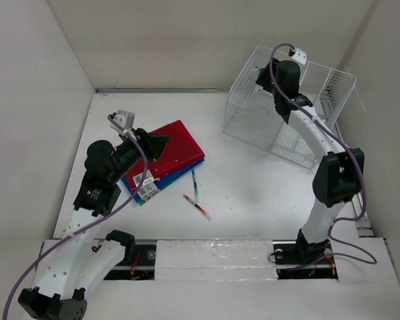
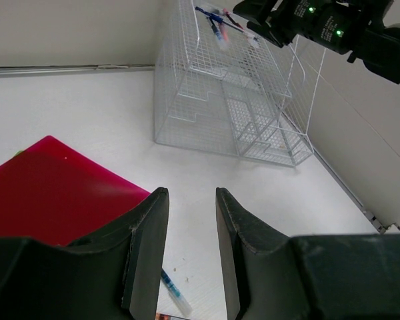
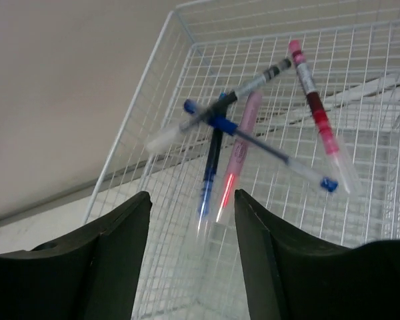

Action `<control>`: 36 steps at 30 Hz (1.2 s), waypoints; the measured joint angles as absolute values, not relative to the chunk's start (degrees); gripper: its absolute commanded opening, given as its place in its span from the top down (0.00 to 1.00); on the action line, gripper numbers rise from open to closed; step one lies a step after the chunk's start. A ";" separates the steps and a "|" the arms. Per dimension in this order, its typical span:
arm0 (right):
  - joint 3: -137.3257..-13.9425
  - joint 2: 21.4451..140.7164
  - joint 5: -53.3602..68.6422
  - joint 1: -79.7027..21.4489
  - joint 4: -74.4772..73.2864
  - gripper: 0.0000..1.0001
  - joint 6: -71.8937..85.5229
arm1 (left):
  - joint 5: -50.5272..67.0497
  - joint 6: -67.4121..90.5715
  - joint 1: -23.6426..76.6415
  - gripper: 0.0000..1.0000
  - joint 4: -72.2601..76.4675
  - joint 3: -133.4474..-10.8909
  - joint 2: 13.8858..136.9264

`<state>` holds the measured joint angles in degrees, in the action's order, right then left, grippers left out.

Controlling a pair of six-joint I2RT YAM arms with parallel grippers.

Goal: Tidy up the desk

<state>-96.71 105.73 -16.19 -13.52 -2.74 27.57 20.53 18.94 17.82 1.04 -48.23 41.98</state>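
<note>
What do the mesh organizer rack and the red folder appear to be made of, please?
Organizer rack: thin metal wire, probably white-coated, judging by its fine see-through grid. Red folder: likely plastic, its cover smooth with a faint sheen; coated card is possible.

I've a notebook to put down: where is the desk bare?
The desk is bare between the folder stack and the wire rack, and between the pens and the right arm's base. Crowded on the left: folders, pens, left arm.
</note>
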 measured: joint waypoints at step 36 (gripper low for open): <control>-59.20 102.50 -18.44 -58.35 -1.17 0.58 28.71 | 20.36 18.94 17.85 0.70 1.04 -48.23 43.44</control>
<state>-59.20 102.50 -18.44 -58.35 -1.17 28.71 20.36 18.94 17.85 1.04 -48.23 43.44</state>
